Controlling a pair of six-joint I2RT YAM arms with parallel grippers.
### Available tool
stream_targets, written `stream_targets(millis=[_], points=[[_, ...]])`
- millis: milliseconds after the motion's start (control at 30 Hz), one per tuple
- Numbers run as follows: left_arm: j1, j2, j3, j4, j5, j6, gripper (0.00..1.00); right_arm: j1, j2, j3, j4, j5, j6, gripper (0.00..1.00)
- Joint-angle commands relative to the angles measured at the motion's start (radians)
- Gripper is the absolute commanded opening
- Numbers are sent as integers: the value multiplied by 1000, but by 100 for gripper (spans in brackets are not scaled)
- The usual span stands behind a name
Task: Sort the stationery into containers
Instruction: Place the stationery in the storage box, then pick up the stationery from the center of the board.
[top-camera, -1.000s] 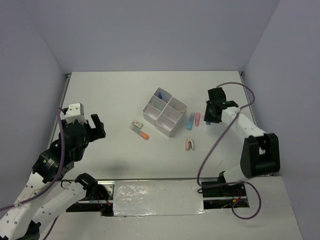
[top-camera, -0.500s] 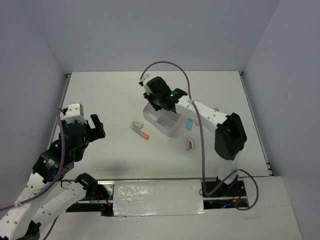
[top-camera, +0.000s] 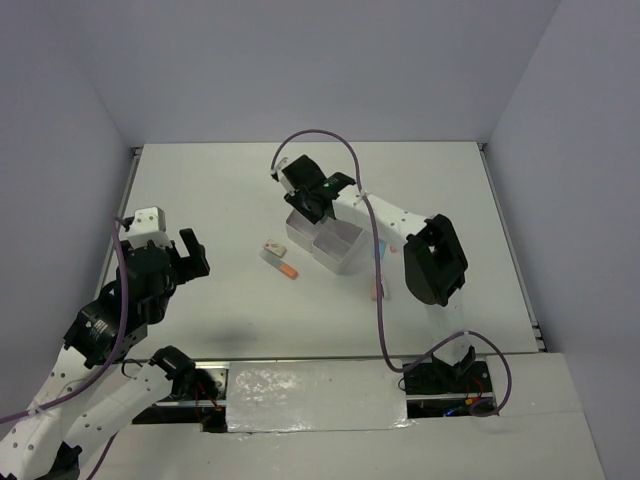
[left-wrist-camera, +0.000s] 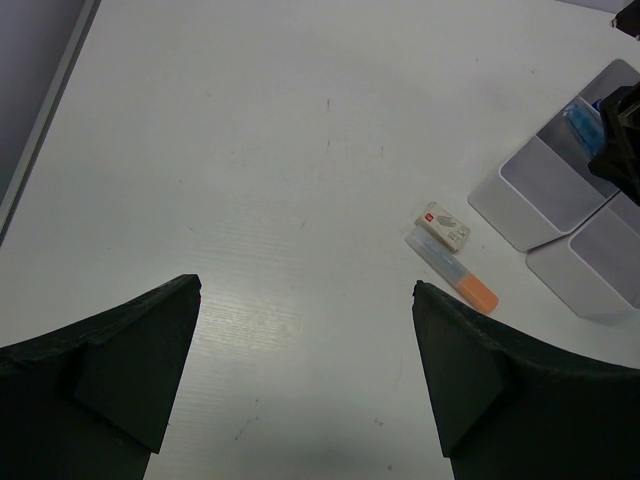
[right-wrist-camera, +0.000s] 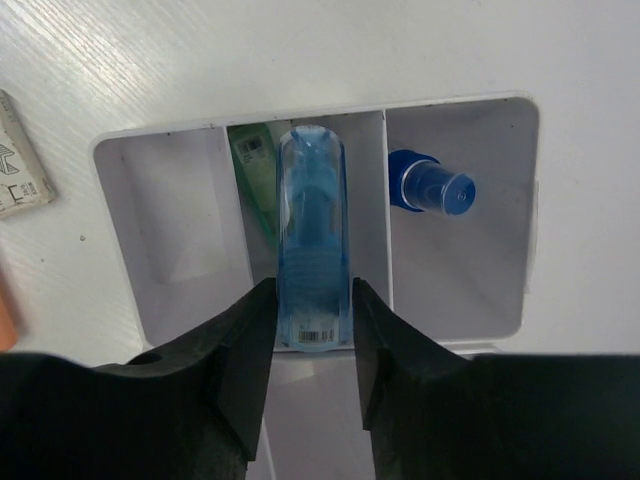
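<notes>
My right gripper is shut on a clear blue highlighter and holds it over the white divided box, above a middle compartment. A green highlighter lies in one compartment and a blue tube in the one beside it. In the top view the right gripper hangs over the box's far left corner. An eraser and an orange highlighter lie left of the box. My left gripper is open and empty, well left of them.
The left wrist view shows the eraser, the orange highlighter and the box ahead and to the right of the left gripper. A pink stapler and another blue highlighter lie right of the box, partly under the right arm.
The right arm has swung from the table's right side, near the loose highlighters, leftward to over the box. The left arm has hardly moved.
</notes>
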Motion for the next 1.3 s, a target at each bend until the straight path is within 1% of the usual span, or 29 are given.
stream_targets(millis=[0,33,167,200,233,267,300,367,400,433,467,500,533,600,633,700,733,767,800,833,1000,1267], points=[[6,3,-4,44,-1,3,99,-5,-42,18,-12,5,-15,45],[7,3,-4,44,-1,2,99,-5,-62,14,-8,-1,-14,48],[6,6,-6,44,3,3,99,-5,-106,8,-12,-7,-6,51],[6,6,-4,43,2,3,99,-5,-114,11,-22,1,0,65],[6,6,-4,44,3,5,99,-5,-135,12,-28,8,6,92],[6,7,-4,44,3,5,99,-3,-151,8,-28,14,20,93],[6,7,-4,43,2,3,99,-14,-174,2,-29,1,53,93],[6,6,-4,43,0,2,99,-35,-279,-37,-9,-27,108,93],[6,7,-4,41,0,2,99,-81,-331,-102,30,-41,150,92],[6,6,-3,43,0,2,99,-118,-437,-144,61,-47,261,93],[6,6,-4,41,0,2,99,-159,-483,-226,93,-23,353,93],[6,6,-4,44,3,3,99,-261,-566,-267,90,-7,442,92],[6,6,-6,44,5,3,99,-313,-600,-349,90,-10,571,90],[7,7,-6,46,5,5,99,-385,-642,-405,71,17,630,88],[7,10,-4,44,8,3,99,-435,-639,-432,54,52,653,87],[7,10,-4,44,6,2,99,-482,-601,-445,6,44,656,83],[7,10,-4,44,8,3,99,-514,-582,-460,1,22,646,73],[7,9,-6,44,8,5,99,-523,-567,-469,3,12,640,69],[7,9,-6,46,8,3,99,-532,-533,-480,9,-5,630,60],[7,9,-6,44,9,3,99,-545,-513,-497,18,-22,624,58],[7,17,-7,47,13,6,99,-548,-404,-532,75,-82,624,52],[7,35,-6,49,22,11,99,-548,-249,-512,127,-145,613,51]])
